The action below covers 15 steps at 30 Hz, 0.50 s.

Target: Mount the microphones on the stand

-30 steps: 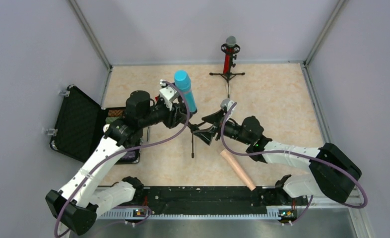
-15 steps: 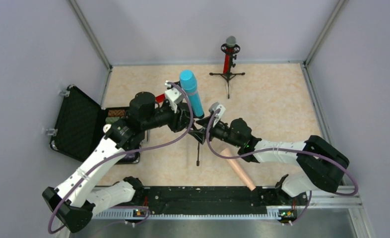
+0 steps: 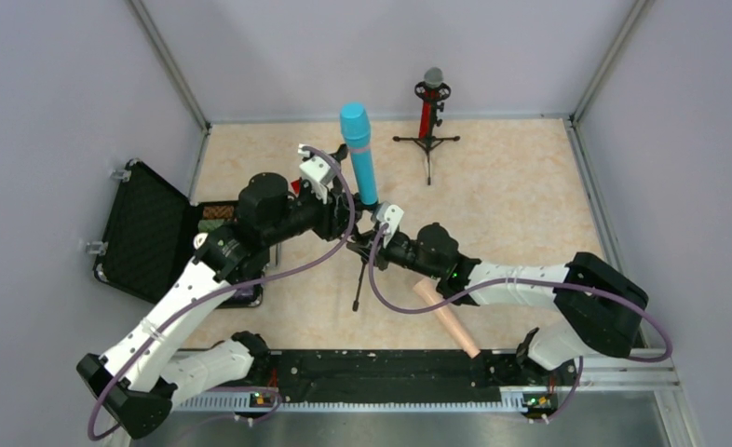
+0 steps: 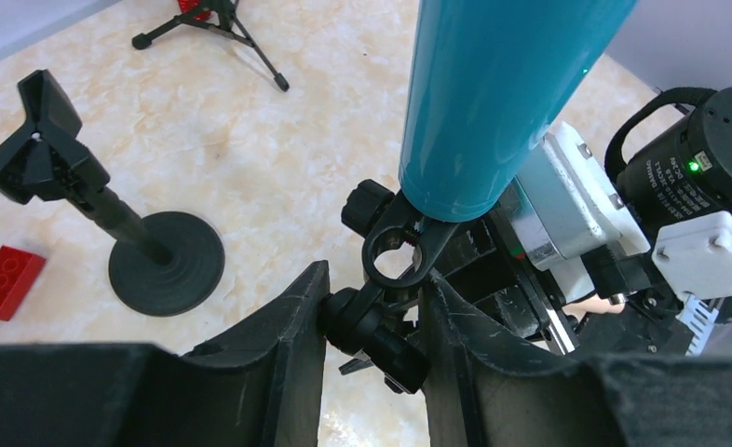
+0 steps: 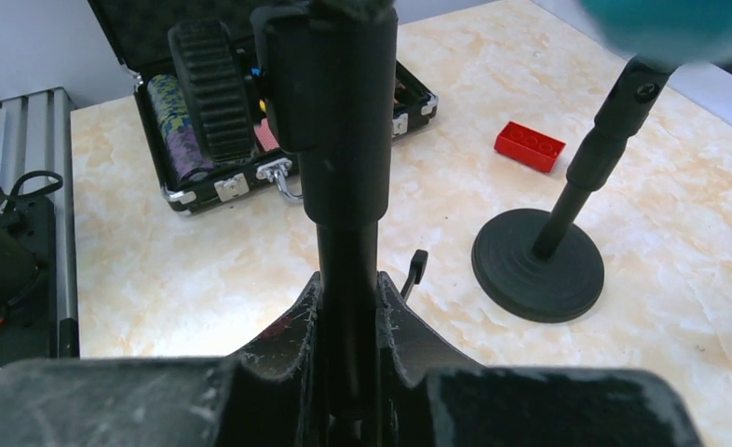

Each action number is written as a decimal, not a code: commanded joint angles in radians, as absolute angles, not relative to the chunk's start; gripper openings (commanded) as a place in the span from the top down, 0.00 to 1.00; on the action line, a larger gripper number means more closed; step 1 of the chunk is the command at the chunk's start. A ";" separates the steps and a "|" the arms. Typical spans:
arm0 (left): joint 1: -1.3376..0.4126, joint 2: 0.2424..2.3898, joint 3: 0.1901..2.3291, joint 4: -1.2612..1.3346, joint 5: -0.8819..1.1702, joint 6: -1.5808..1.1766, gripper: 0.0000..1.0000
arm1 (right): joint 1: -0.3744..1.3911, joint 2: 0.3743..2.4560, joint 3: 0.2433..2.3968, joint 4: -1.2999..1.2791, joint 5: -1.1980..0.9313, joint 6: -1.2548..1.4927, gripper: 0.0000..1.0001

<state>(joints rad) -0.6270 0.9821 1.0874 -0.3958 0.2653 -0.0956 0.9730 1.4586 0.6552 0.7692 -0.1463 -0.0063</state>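
Note:
The cyan-blue microphone [image 3: 358, 154] [image 4: 502, 93] stands nearly upright in the black clip [image 4: 395, 247] of a small tripod stand [image 3: 359, 289]. My left gripper [image 3: 351, 216] [image 4: 372, 298] is shut on the clip's swivel joint just below the microphone. From the right, my right gripper [image 3: 381, 244] [image 5: 348, 289] is shut on that stand's black pole [image 5: 344, 186]. The peach-pink microphone [image 3: 448, 317] lies loose on the table under the right forearm. At the back, the red microphone [image 3: 427, 116] sits in another tripod stand [image 3: 427, 142].
An open black case [image 3: 143, 233] [image 5: 250, 140] lies at the left edge. A round-based stand [image 4: 162, 265] [image 5: 539, 265] with an unfilled clip stands beside a small red block [image 4: 4, 284] [image 5: 528, 146]. Walls close in three sides.
My right gripper slid left and shut on the stand's pole. The left gripper raised the cyan-blue microphone a little.

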 commanded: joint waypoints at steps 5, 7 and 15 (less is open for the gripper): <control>-0.634 0.865 1.179 -0.179 0.099 -0.131 1.00 | 0.955 1.494 0.644 0.659 -0.013 0.045 1.00; -0.634 0.861 1.181 -0.171 0.092 -0.126 1.00 | 0.955 1.500 0.643 0.655 -0.015 0.046 1.00; -0.633 0.853 1.224 -0.146 0.134 -0.086 1.00 | 0.954 1.528 0.646 0.627 -0.059 0.047 1.00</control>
